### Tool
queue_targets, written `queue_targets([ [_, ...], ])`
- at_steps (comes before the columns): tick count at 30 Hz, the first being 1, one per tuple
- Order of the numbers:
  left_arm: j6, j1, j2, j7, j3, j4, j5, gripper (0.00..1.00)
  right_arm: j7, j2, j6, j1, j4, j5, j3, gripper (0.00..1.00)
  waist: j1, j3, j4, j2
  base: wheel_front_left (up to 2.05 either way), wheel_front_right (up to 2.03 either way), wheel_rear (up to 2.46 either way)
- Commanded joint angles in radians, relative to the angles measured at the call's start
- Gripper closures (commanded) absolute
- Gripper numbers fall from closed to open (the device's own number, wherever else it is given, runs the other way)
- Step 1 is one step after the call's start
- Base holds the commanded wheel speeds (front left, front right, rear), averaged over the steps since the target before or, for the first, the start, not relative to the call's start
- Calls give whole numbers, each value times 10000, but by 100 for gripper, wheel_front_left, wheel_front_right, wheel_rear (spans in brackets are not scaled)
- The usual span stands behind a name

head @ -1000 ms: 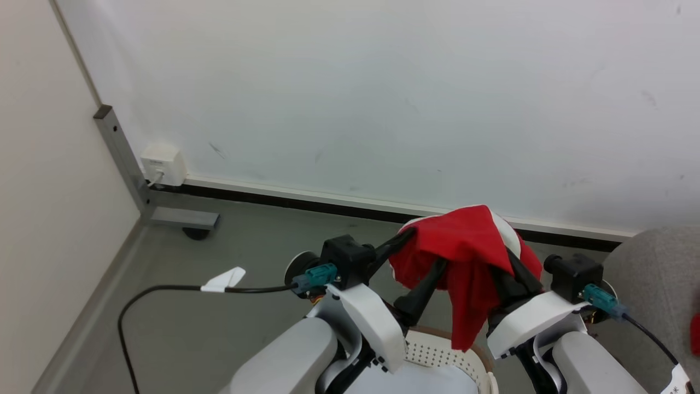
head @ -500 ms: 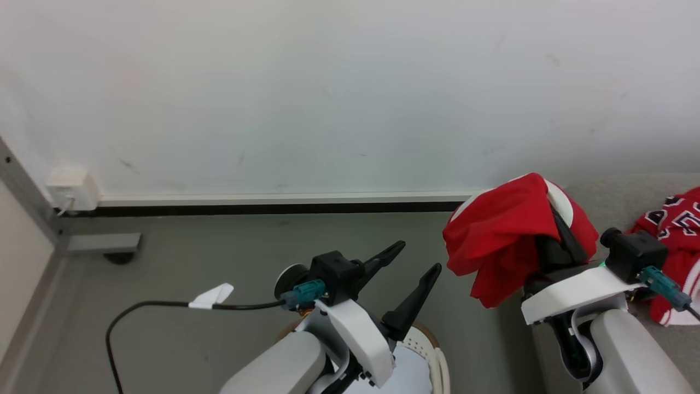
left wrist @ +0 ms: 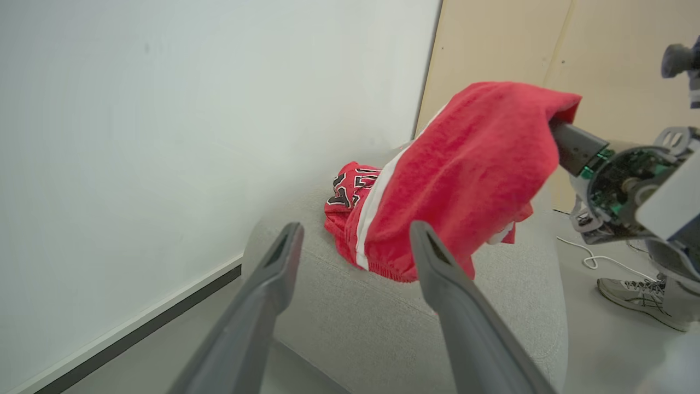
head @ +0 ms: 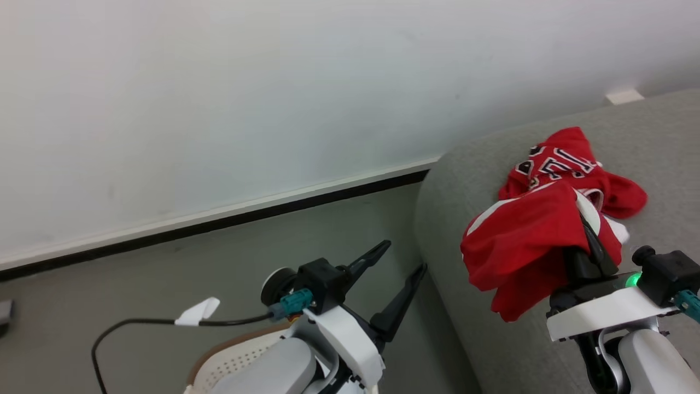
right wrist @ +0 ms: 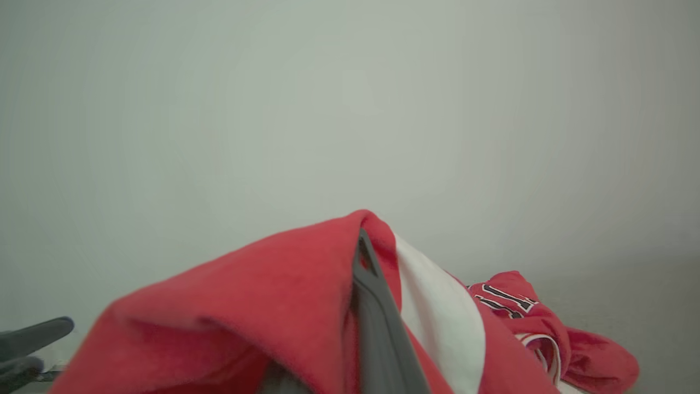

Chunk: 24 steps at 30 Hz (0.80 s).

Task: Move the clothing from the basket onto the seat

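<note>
Your right fingers [head: 589,243] grip a red garment [head: 519,246], which hangs over the sofa [head: 492,339] near its edge. The jersey [head: 563,161] lies on the sofa just beyond it. Your left fingers [head: 367,257] stand open and empty over the floor beside the sofa, with the basket [head: 229,355] under that arm.

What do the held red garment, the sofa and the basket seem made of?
The red garment: soft knit cloth, matte, fuzzy, hanging in folds. The sofa: grey woven upholstery, fine grainy texture. The basket: probably hard plastic, smooth cream wall with punched holes.
</note>
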<state>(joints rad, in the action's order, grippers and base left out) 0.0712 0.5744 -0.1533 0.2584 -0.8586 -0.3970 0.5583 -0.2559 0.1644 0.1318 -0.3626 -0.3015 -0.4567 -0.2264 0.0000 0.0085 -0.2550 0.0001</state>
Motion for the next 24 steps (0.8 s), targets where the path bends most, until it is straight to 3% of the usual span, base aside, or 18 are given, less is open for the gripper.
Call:
queue_targets([
  [1,-34,-156,-81,65,11,22,-214,0,37,79,-23,160,159,105,38,100,0,76,-950,-1,0,0,0],
  [6,-73,-450,-73,53,282,233,-584,0,128,109,-23,483,626,84,97,100,0,176,-1957,-1,0,0,0],
  [12,83,-753,41,59,481,330,-1015,0,151,136,-23,931,1018,145,391,100,0,266,-2563,-1,0,0,0],
  [18,262,-841,189,58,606,206,-1310,0,282,198,-23,1148,1218,127,630,100,0,384,-2616,-1,0,0,0],
  [24,398,-525,172,59,614,54,-1554,0,500,497,-23,534,1275,171,997,100,0,955,-2203,-1,0,0,0],
])
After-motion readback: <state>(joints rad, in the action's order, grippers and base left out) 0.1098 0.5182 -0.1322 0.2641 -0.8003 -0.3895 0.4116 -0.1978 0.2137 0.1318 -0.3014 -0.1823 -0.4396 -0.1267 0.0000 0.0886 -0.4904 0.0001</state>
